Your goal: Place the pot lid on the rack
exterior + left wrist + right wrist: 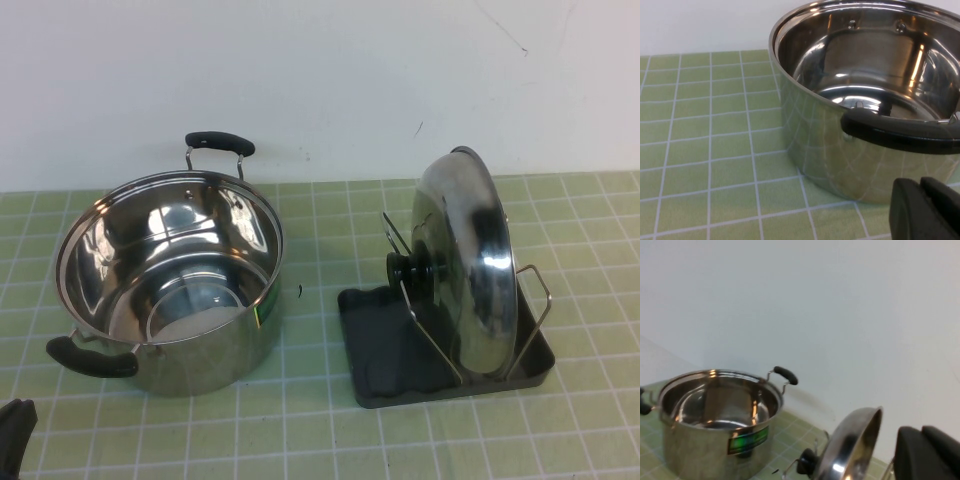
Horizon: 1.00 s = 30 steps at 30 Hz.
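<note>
The pot lid [465,260] stands on edge in the rack [380,350], leaning between the wire loops, with its black knob [415,268] facing the pot. My right gripper [921,432] is out of the high view; in the right wrist view its fingers are together and empty, in front of the lid [850,445] and to its right, apart from it. My left gripper [15,430] sits at the table's front left corner, shut and empty [921,185], just in front of the pot's near handle [900,131].
The deep steel pot [170,280] with two black handles stands open to the left of the rack; it also shows in the left wrist view [865,75] and the right wrist view [715,415]. Green tiled tabletop [320,430] runs to a white wall behind.
</note>
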Motion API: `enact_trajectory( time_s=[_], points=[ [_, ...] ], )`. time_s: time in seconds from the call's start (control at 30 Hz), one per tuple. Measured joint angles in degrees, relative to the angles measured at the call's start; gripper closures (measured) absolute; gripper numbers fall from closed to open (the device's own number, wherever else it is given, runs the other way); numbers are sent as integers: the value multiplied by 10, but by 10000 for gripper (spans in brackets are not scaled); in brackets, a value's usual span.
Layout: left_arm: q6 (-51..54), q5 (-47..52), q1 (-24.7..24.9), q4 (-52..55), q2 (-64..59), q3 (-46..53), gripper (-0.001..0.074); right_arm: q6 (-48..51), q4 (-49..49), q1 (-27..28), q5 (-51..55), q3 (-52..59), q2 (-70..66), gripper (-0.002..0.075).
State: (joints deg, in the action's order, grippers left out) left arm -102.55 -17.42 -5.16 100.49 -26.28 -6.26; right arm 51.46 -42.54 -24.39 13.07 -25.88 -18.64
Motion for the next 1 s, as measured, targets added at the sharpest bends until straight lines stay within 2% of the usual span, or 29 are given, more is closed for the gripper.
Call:
enact_trajectory(
  time_s=[0.27,0.4,0.53,0.7,0.8,1.0],
  points=[
    [0,0,0,0,0,0,734,-50,1,14,-135,103,3,716],
    [0,0,0,0,0,0,734,-109,79,77,-91,145,32,716],
    [0,0,0,0,0,0,734,-137,201,144,-69,159,65,716],
    [0,0,0,0,0,0,734,-235,355,221,-26,161,124,716],
    [-1,0,0,0,0,0,734,-321,425,249,12,174,152,716],
    [-1,0,0,0,0,0,734,-392,453,272,30,223,162,716]
  ],
)
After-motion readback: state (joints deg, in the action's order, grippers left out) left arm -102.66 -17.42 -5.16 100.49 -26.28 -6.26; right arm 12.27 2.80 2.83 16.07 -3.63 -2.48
